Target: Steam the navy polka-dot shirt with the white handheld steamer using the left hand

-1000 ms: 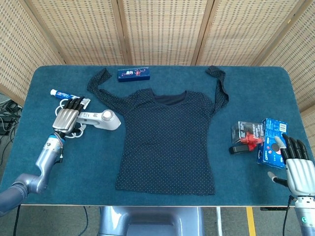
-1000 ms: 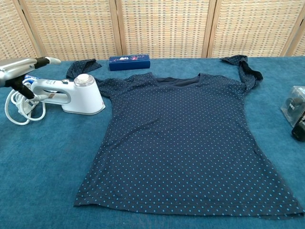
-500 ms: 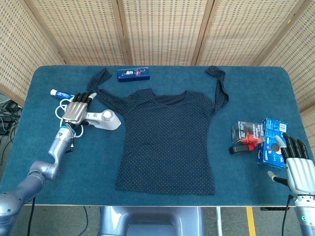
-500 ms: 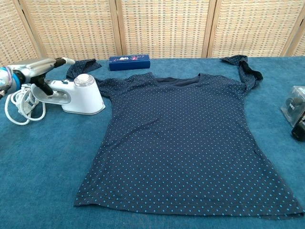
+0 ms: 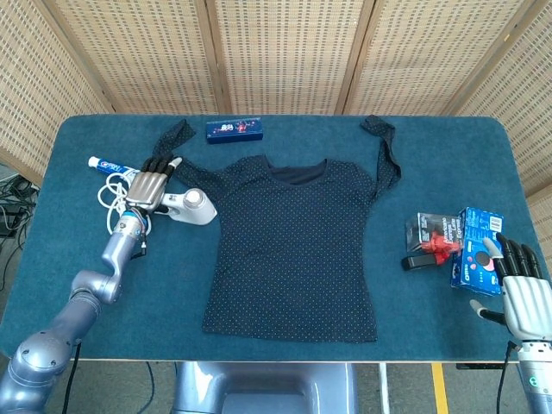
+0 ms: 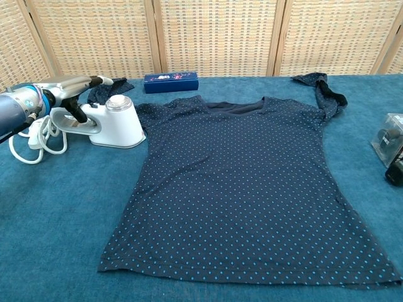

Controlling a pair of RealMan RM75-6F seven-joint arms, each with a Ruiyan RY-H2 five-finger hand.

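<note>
- Steamer (image 5: 185,206), the white handheld one, has slid a little toward the navy polka-dot shirt (image 5: 297,244), just beside its sleeve.
- Left hand (image 5: 148,185) now lies over the handle, fingers extended; whether it grips is unclear.
- Right hand (image 5: 523,302) idles, fingers apart, holding nothing.
- Lifting likely comes next.

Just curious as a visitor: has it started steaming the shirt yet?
Not yet. The navy polka-dot shirt already lies spread flat. The left hand is over the white steamer's handle, which sits on the table beside the shirt. Lifting it and steaming remain.
</note>
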